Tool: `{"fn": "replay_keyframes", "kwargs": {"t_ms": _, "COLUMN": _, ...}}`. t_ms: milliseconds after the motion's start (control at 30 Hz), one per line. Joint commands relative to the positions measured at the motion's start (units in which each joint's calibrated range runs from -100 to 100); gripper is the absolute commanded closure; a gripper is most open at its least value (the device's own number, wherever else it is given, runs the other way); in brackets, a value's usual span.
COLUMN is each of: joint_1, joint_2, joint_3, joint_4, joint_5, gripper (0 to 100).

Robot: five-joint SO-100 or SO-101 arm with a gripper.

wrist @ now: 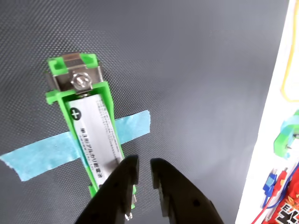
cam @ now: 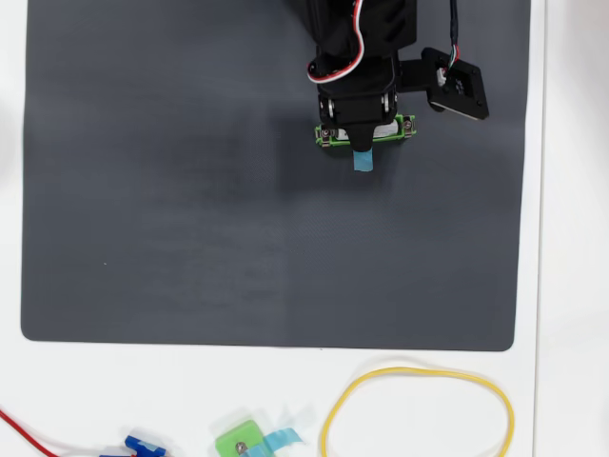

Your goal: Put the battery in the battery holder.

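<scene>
One battery (wrist: 95, 137) is lying inside the battery holder (wrist: 103, 88), its plus-marked end pointing toward the metal contact (wrist: 80, 80) at the holder's far end in the wrist view. The holder is sitting on the dark mat (cam: 190, 190), well away from the mat's edges and right of its middle in the overhead view, with a strip of blue tape (wrist: 44, 154) running across beneath it. The end effector (wrist: 144, 179) is hovering over the holder's near end, its two black fingers (wrist: 122, 186) standing slightly apart with a narrow gap between them and gripping nothing. In the overhead view the arm (cam: 357, 48) is covering most of the holder, leaving only its two ends showing. On the white counter (cam: 571, 286), near the bottom edge, a yellow loop (cam: 419, 373) and a smaller green piece (cam: 240, 443) are lying.
</scene>
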Motion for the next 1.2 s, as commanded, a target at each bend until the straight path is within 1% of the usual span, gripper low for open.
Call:
{"fn": "replay_keyframes", "kwargs": {"t_ms": 0, "joint_1": 0.9, "joint_2": -4.9, "joint_3": 1.7, "joint_4": -2.0, "joint_5": 0.1, "gripper": 100}}
{"fn": "replay_keyframes", "kwargs": {"t_ms": 167, "joint_1": 1.5, "joint_2": -6.4, "joint_3": 2.3, "joint_4": -1.9, "joint_5": 0.1, "gripper": 100}}
{"fn": "replay_keyframes", "kwargs": {"t_ms": 233, "joint_1": 1.3, "joint_2": -6.3, "joint_3": 2.3, "joint_4": -2.0, "joint_5": 1.4, "gripper": 100}}
{"fn": "replay_keyframes", "kwargs": {"t_ms": 300, "joint_1": 1.2, "joint_2": -5.9, "joint_3": 2.2, "joint_4": -2.0, "joint_5": 1.5, "gripper": 100}}
{"fn": "replay_keyframes", "kwargs": {"t_ms": 433, "joint_1": 1.3, "joint_2": 2.3, "joint_3": -2.5, "joint_4": -1.6, "joint_5": 1.5, "gripper": 100}}
{"fn": "replay_keyframes", "kwargs": {"t_ms": 500, "joint_1": 1.4, "joint_2": 6.8, "joint_3": -6.1, "joint_4": 0.7, "joint_5": 1.5, "gripper": 100}}
{"fn": "replay_keyframes", "kwargs": {"t_ms": 533, "joint_1": 1.2, "joint_2": 11.6, "joint_3": -10.1, "joint_4": 3.5, "joint_5": 1.5, "gripper": 100}}
{"fn": "replay_keyframes", "kwargs": {"t_ms": 633, "joint_1": 1.2, "joint_2": 14.0, "joint_3": -11.6, "joint_4": 4.2, "joint_5": 1.5, "gripper": 100}}
{"fn": "replay_keyframes", "kwargs": {"t_ms": 900, "joint_1": 0.9, "joint_2": 13.3, "joint_3": -10.7, "joint_4": 3.6, "joint_5": 1.5, "gripper": 100}}
{"fn": "replay_keyframes", "kwargs": {"t_ms": 1067, "joint_1": 1.0, "joint_2": 6.1, "joint_3": -10.8, "joint_4": 4.2, "joint_5": 1.5, "gripper": 100}}
{"fn": "replay_keyframes", "kwargs": {"t_ms": 1167, "joint_1": 1.1, "joint_2": 4.2, "joint_3": -10.8, "joint_4": 4.2, "joint_5": 3.4, "gripper": 100}}
